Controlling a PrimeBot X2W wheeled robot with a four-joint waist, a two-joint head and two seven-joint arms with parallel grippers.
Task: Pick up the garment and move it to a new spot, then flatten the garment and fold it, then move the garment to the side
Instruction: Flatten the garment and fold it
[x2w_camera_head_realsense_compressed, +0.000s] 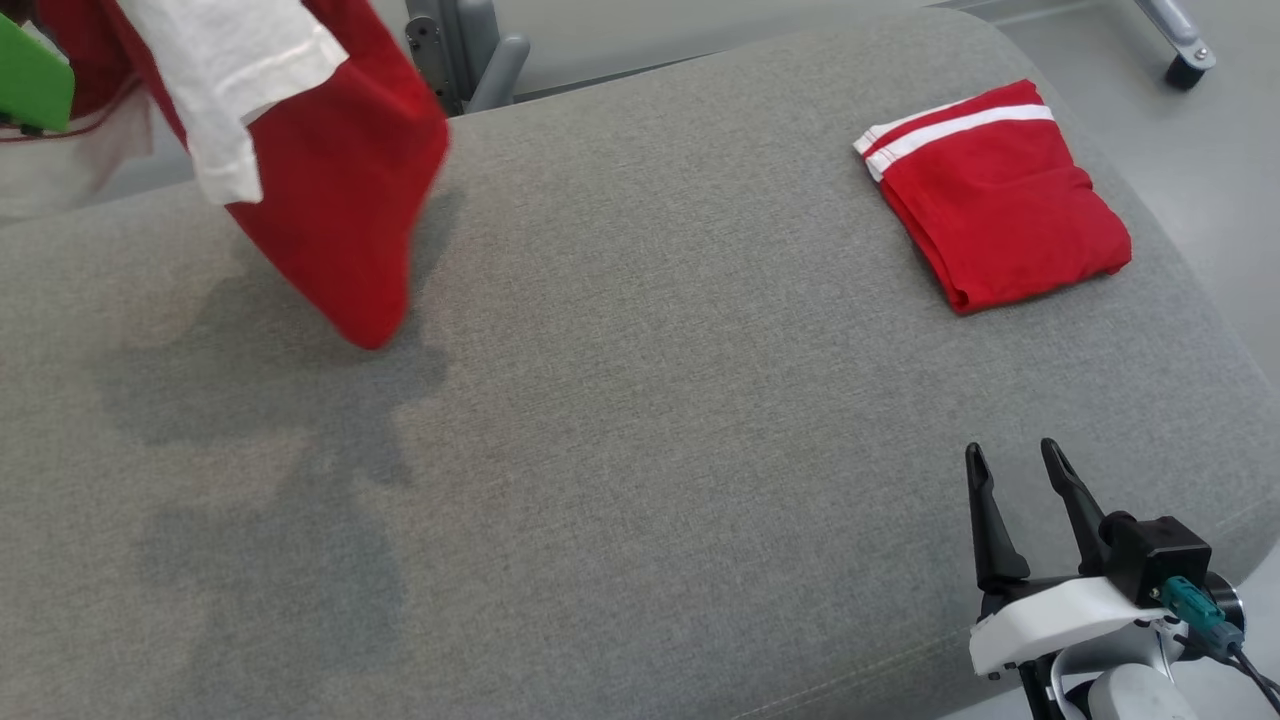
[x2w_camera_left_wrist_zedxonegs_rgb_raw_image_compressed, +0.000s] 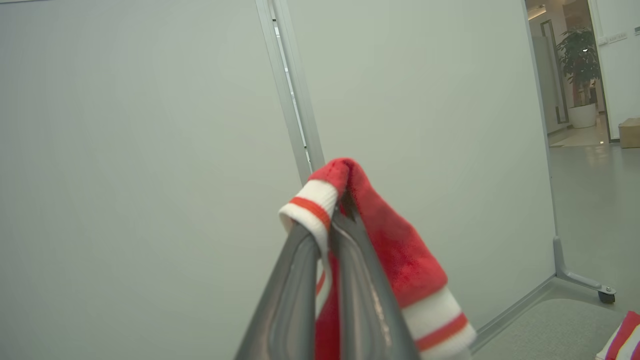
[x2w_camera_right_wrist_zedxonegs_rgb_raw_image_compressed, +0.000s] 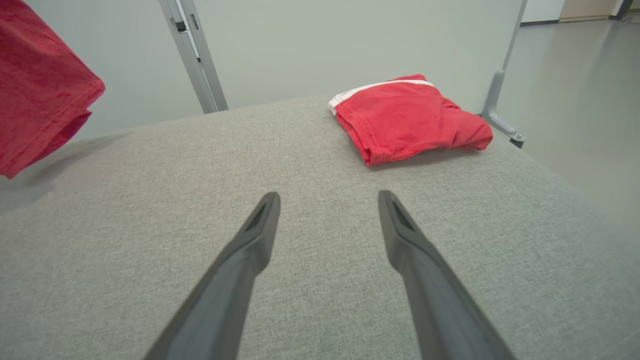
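- Grey woven cloth covers the one padded top (x2w_camera_head_realsense_compressed: 640, 450) we work over. It is the largest thing here and our landmark. Most of it lies bare, so we judge there is room for a new spot toward its middle.
- Red with white trim, the garment (x2w_camera_head_realsense_compressed: 340, 200) hangs above the top's far left corner, its lowest tip close over the cloth. We cannot tell whether it touches. We judge the first step is in hand: the garment is lifted and not yet set down elsewhere.
- Next, we expect, it must be carried over the top's middle and lowered so that it spreads rather than bunches. Flattening will likely call for the second arm.
- Another red piece, the folded garment (x2w_camera_head_realsense_compressed: 1000, 200), lies on the top's far right corner, well apart from the hanging one. That makes two red garments by our count.
- Our right gripper (x2w_camera_head_realsense_compressed: 1011, 450) hovers over the top's near right edge, jaws spread, with nothing between them.
- Our left gripper (x2w_camera_left_wrist_zedxonegs_rgb_raw_image_compressed: 322, 225), seen in its wrist view, is clenched on the garment's white-and-red ribbed edge. We count two grippers in all.
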